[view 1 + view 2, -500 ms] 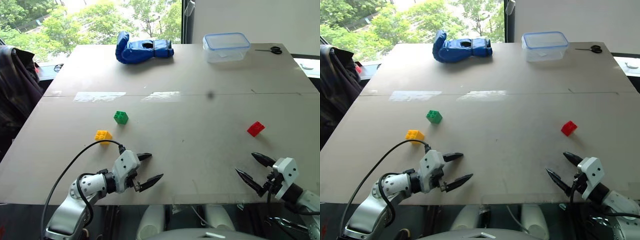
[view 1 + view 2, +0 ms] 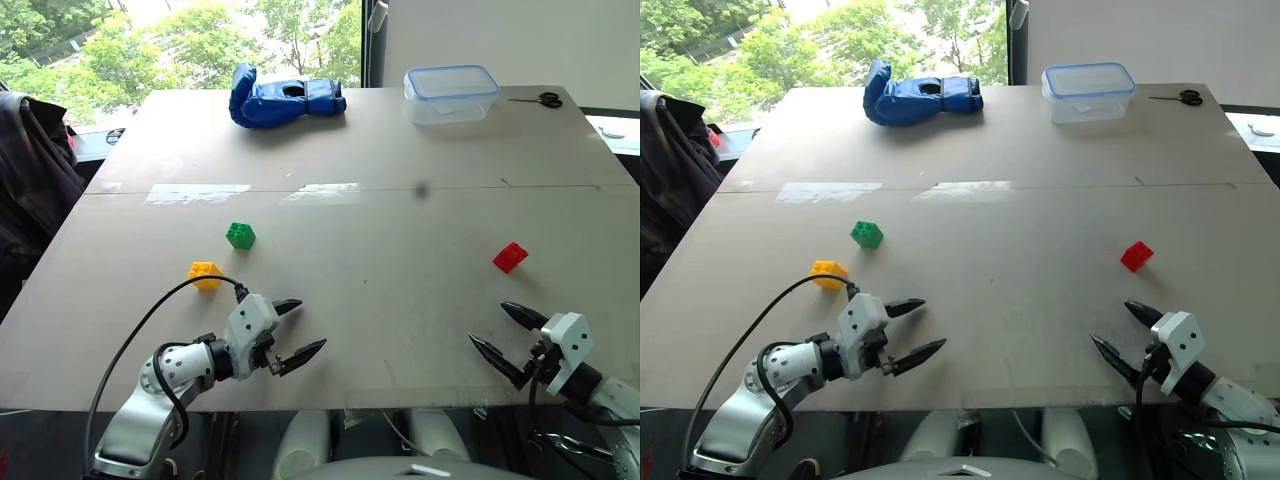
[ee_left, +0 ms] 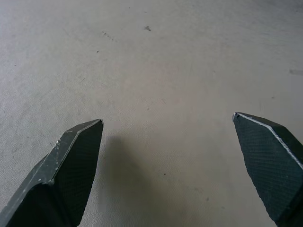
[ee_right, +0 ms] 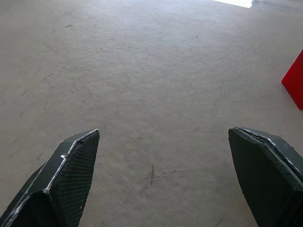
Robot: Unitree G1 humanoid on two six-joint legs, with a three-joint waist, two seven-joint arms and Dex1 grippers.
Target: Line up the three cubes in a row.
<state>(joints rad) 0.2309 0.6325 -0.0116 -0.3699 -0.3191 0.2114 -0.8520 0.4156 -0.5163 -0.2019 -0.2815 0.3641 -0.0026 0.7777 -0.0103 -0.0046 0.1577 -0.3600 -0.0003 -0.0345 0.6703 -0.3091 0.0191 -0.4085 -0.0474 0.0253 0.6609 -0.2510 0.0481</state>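
Note:
Three studded cubes lie apart on the grey table. The green cube (image 2: 240, 235) sits left of centre, with the yellow cube (image 2: 204, 274) just nearer and further left. Far to the right lies the red cube (image 2: 510, 257), whose edge also shows in the right wrist view as a red cube (image 4: 294, 80). My left gripper (image 2: 298, 327) hovers open near the table's front edge, to the right of and nearer than the yellow cube, with nothing between its fingers. My right gripper (image 2: 498, 328) stands open and empty at the front right, a little nearer than the red cube.
A blue glove (image 2: 283, 98) lies at the far left of the table (image 2: 400, 230) and a clear lidded container (image 2: 452, 93) at the far right, with scissors (image 2: 541, 99) to the right of it. Strips of tape (image 2: 198, 192) cross the middle seam. A dark jacket (image 2: 30, 170) hangs off the left side.
Nothing has visibly moved apart from a slight shift of the whole picture. Both grippers stay open in the same places and the cubes lie as before.

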